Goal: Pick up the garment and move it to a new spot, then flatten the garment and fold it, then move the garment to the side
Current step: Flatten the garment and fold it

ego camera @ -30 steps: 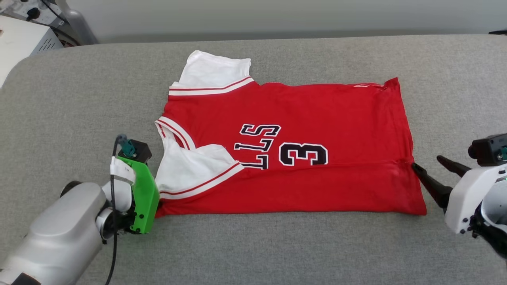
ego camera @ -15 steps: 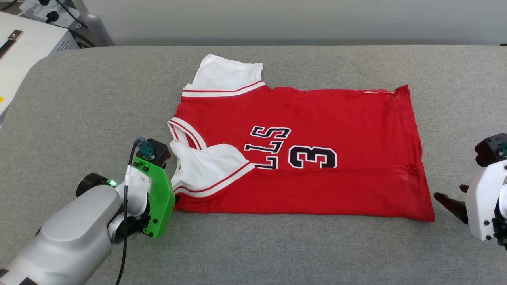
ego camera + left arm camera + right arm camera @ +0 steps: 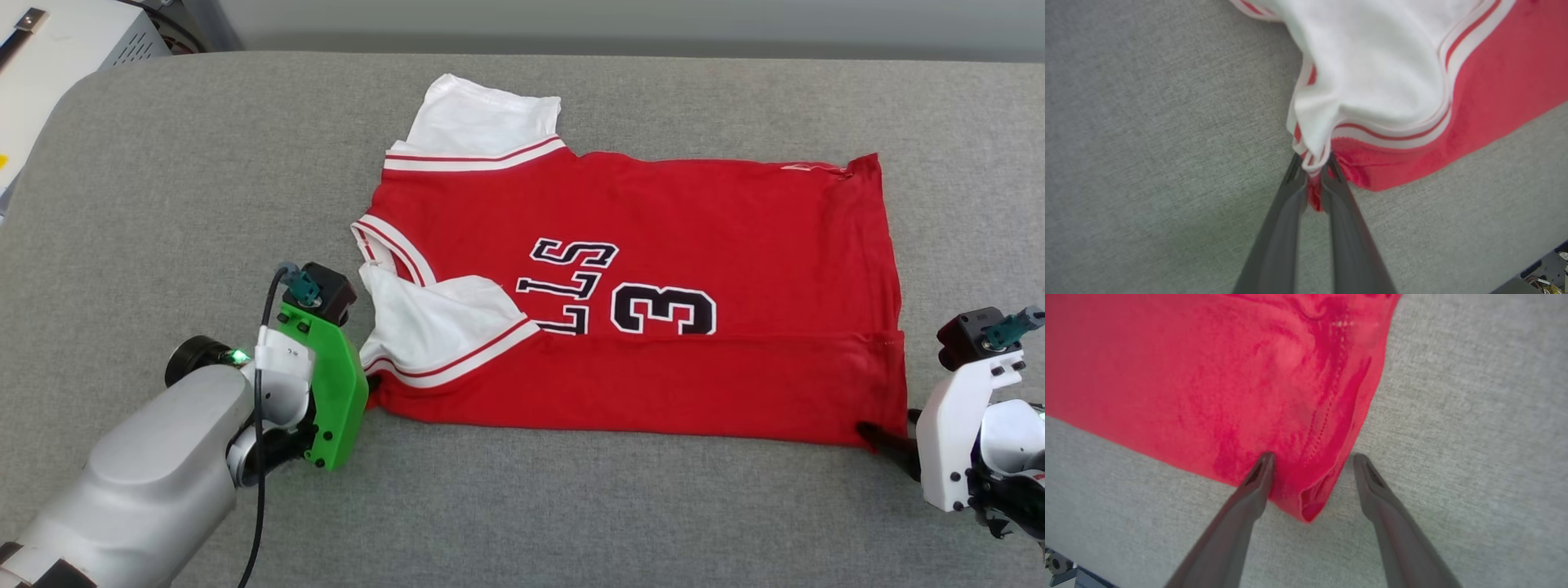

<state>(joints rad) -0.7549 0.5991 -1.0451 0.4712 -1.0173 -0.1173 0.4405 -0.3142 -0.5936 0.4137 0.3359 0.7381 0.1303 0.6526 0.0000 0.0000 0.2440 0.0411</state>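
The red garment [image 3: 653, 310] lies flat on the grey surface with its near long edge folded over and one white sleeve [image 3: 441, 327] tucked onto the chest. My left gripper [image 3: 1311, 161] is shut on the garment's near left corner, pinching red cloth and striped sleeve trim [image 3: 1392, 134]. My right gripper [image 3: 1310, 457] stands open at the near right corner [image 3: 1310, 506], one finger [image 3: 1257, 473] resting on the red cloth and the other [image 3: 1367, 473] on the grey surface beside it. In the head view the left gripper [image 3: 371, 384] and right gripper [image 3: 878, 433] sit at the garment's two near corners.
The grey padded surface [image 3: 204, 163] runs wide on all sides of the garment. A white box with cables [image 3: 57, 41] stands off the far left corner. The other white sleeve [image 3: 482, 118] sticks out past the far edge.
The head camera has shifted. My left gripper has closed on the near left corner. My right gripper has come down from beside the hem to straddle the near right corner.
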